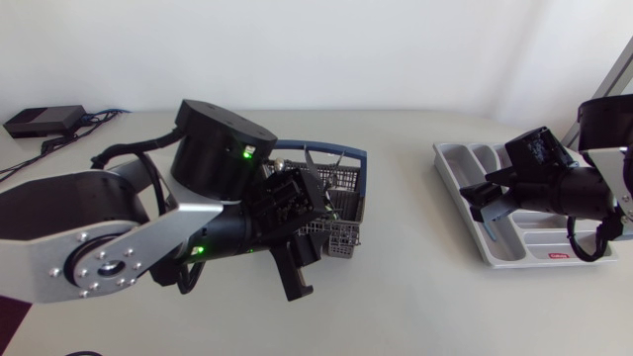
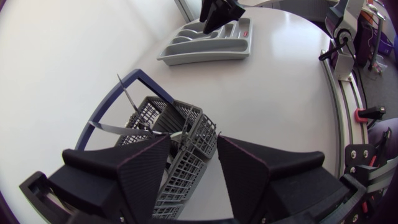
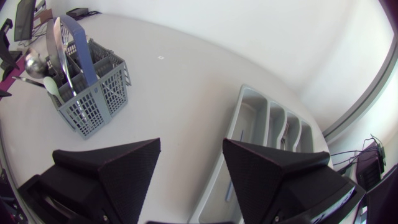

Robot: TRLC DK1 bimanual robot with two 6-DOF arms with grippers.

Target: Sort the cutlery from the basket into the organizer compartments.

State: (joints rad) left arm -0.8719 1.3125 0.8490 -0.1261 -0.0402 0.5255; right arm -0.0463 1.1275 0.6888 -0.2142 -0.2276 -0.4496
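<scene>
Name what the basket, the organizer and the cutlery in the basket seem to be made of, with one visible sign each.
Basket: probably moulded plastic, matte grey; thin open grid walls, with a blue handle. Organizer: likely plastic, light grey, smooth; rounded compartments that look moulded in one piece. Cutlery: apparently polished metal, perhaps steel; bright, mirror-like shine.

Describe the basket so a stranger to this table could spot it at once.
On the pale table, look toward the left arm, away from the grey organizer. The basket sits just ahead of that arm. It alone is a grey plastic grid with a blue arched handle and cutlery standing in it.
</scene>
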